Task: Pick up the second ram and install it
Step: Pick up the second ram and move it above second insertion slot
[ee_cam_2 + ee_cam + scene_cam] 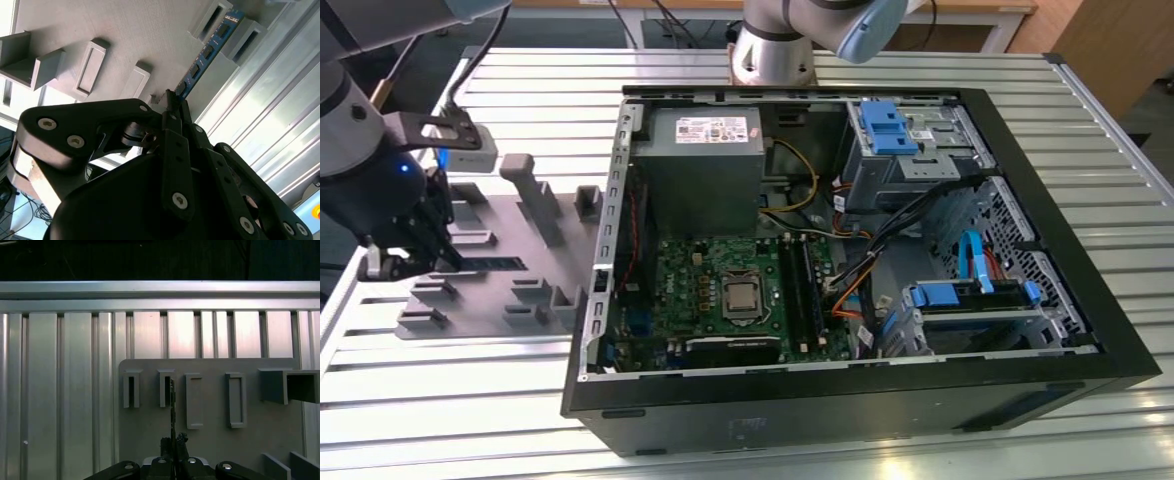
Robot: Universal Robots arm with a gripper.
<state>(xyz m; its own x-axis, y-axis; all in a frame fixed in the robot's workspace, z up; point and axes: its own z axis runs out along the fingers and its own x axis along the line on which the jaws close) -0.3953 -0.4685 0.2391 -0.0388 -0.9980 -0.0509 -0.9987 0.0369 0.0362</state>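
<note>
The job looks barely begun: over at the exterior view's left, the gripper point(172, 102) is pinching one end of the ram point(207, 50), and the ram is at the grey fixture point(487, 215), well apart from the open case point(854, 410). Nothing has been carried over to the board point(707, 270) yet, so I judge that the whole trip to the black slots point(798, 290) and the seating are left to do. From here I cannot tell whether the stick sits in its holder or has been raised just clear of it. The exterior view gives the layout: the arm over the fixture, the case beside it on the ribbed table point(454, 400), and the ram point(491, 263) as a dark strip reaching out from the gripper point(420, 264) towards the case. The second wrist view gives the grip itself, with the blue label strip and black chips running away from the tips to a far end lying between two raised blocks of the fixture point(125, 35). The first wrist view shows the ram point(173, 410) edge-on as a thin line rising from the gripper point(173, 444) towards one of the slotted posts, which shows how it is lined up but nothing of its face.
</note>
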